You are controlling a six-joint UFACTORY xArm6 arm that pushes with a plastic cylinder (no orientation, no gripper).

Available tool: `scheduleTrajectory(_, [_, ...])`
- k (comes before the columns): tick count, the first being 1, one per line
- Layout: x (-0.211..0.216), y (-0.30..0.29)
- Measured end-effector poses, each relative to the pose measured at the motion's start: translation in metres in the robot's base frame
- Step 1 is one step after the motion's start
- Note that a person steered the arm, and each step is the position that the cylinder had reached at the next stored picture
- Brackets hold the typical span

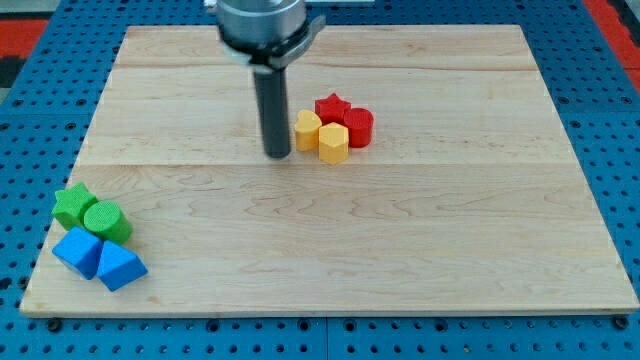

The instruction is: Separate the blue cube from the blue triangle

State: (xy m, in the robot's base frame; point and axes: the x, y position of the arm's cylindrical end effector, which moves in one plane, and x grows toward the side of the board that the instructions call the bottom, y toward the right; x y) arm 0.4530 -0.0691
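The blue cube [78, 250] sits near the board's bottom-left corner, touching the blue triangle [121, 267] on its right. My tip [277, 154] rests on the board in the upper middle, far to the upper right of both blue blocks. It stands just left of the yellow heart [307, 130].
A green star [72, 204] and a green cylinder [105, 221] sit just above the blue blocks, touching them. A yellow hexagon [334, 142], a red star [331, 106] and a red cylinder [359, 126] cluster with the yellow heart. The wooden board [400, 240] lies on blue pegboard.
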Motion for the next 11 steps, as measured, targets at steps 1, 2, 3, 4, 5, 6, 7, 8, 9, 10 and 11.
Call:
scheduleTrajectory(1, [0.092, 0.005])
scheduleTrajectory(2, [0.165, -0.040])
scheduleTrajectory(3, [0.165, -0.128])
scheduleTrajectory(4, [0.159, -0.222])
scheduleTrajectory(5, [0.133, -0.226])
scheduleTrajectory(6, [0.123, -0.167])
scheduleTrajectory(7, [0.086, -0.115])
scheduleTrajectory(8, [0.048, -0.088])
scheduleTrajectory(9, [0.043, -0.064])
scheduleTrajectory(10, [0.016, -0.035])
scheduleTrajectory(11, [0.004, 0.000])
